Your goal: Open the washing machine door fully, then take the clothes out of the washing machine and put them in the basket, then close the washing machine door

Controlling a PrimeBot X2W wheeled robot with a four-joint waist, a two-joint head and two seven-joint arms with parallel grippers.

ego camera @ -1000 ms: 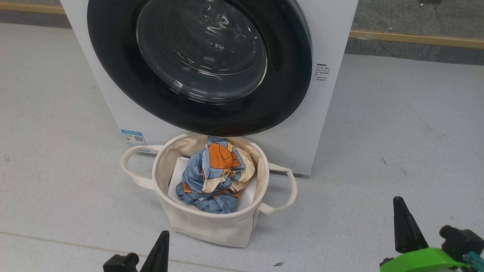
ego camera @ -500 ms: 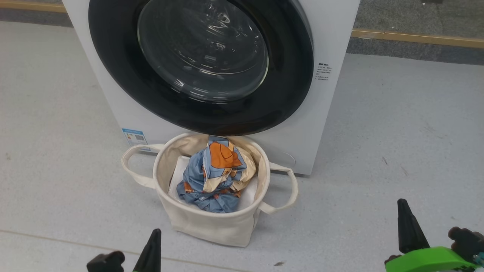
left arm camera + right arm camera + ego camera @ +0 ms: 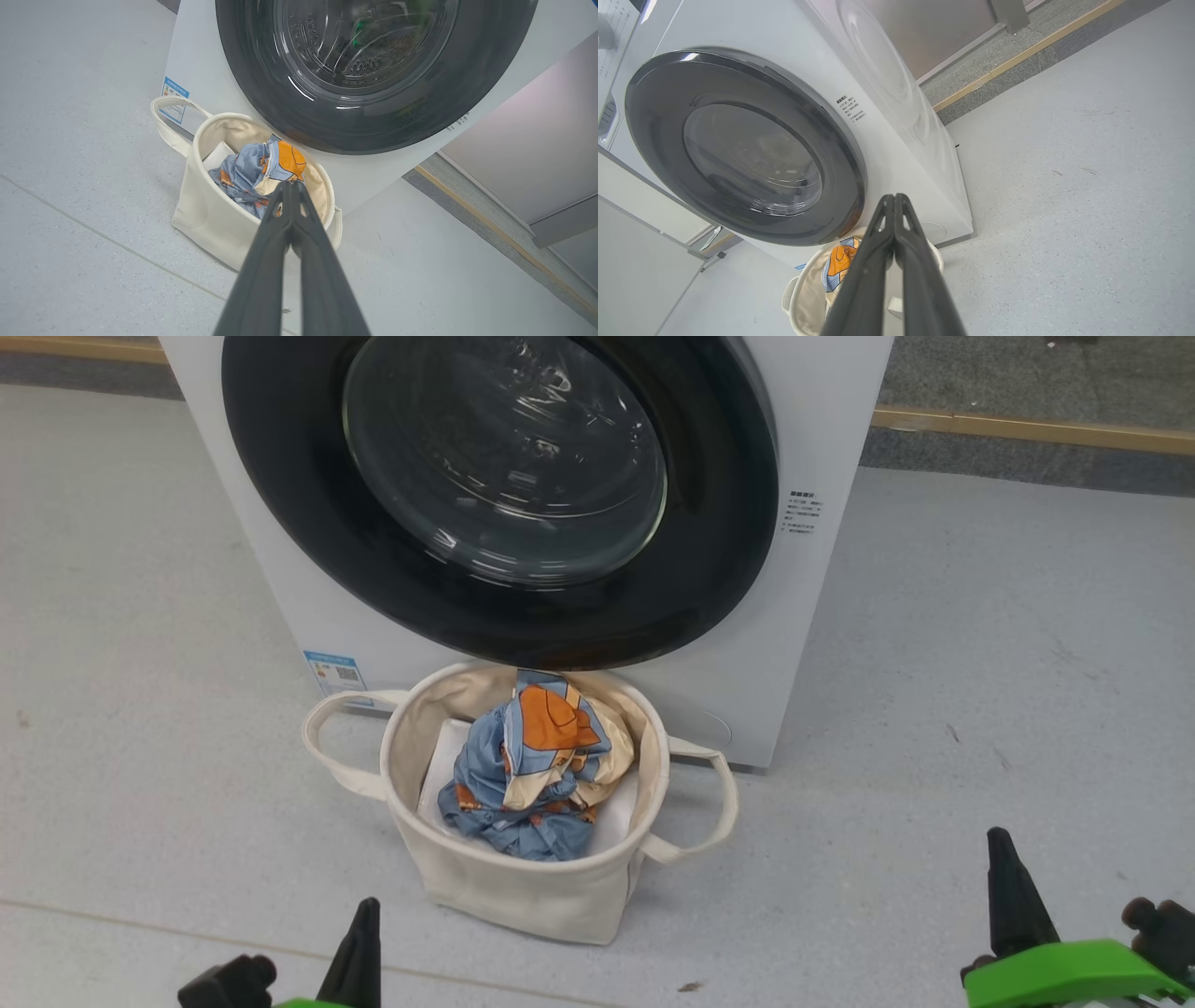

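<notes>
left gripper and right gripper were both pinched shut, empty. clothes sat in basket ahead of the jaws, nearer the left. washing machine door beyond looked closed.

The left gripper sits at 7 o'clock in the head view, its two dark fingers pressed together into one spike pointing to 12. The right gripper sits at 4 o'clock, likewise closed tip to tip, above its green mount.
</notes>
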